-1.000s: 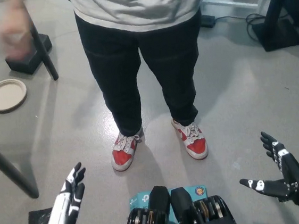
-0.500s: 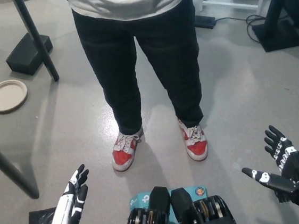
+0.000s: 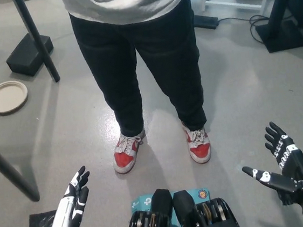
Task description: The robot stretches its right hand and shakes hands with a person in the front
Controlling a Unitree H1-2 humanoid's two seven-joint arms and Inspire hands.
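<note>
So: we've got the person [image 3: 141,66] standing right in front, none of their hands in view.
We'd keep our right hand [image 3: 285,172] low at the right, fingers spread, holding nothing, touching nothing; any reach goes forward and centred. Left hand [image 3: 74,200] rests lower left, fingers apart.
</note>
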